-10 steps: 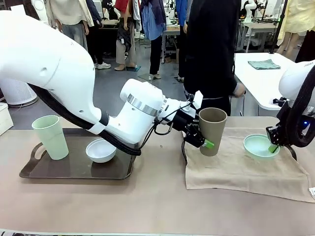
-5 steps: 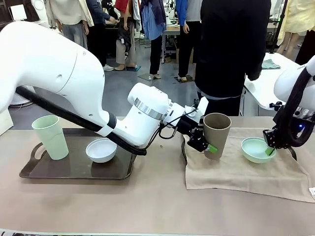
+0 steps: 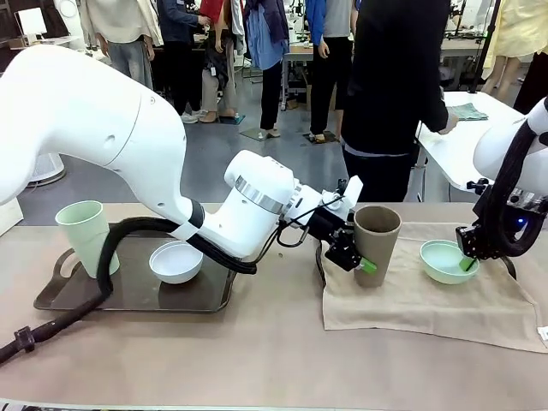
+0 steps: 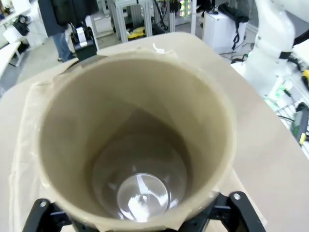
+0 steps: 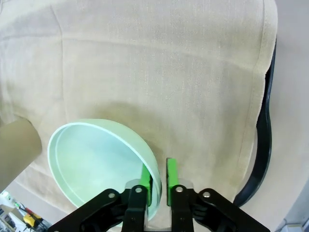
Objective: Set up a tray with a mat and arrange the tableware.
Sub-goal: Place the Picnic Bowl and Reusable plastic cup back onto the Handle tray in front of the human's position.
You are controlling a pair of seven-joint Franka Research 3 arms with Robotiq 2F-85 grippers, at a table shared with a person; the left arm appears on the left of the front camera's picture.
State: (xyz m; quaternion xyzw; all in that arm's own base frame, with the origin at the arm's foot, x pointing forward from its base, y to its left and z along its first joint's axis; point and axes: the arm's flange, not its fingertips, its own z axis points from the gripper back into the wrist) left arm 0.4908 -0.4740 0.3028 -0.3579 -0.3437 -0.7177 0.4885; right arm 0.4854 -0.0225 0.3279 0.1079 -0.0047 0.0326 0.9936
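Front view: the mat (image 3: 411,304) is seen laid over the right tray (image 3: 318,267), whose dark rim shows at the mat's left edge. On the mat the taupe cup (image 3: 377,235) stands upright at the left and the mint bowl (image 3: 443,259) sits to its right, well apart. The green cup (image 3: 86,235) and the white bowl (image 3: 175,261) are seen on the bare left tray (image 3: 128,295). About half the tableware is therefore judged placed; those two pieces appear left to be brought across.

The left arm is stretched low from the left across the middle, its wrist slanting down. The left gripper (image 3: 364,257) is set wide around the taupe cup's lower wall, with one green pad on the near side. Whether the pads press the cup cannot be told.

The right arm comes in from the right, its wrist turned downward. The right gripper (image 5: 158,176) is narrow, with one pad inside and one outside the mint bowl's rim. Whether the rim is pinched cannot be told.
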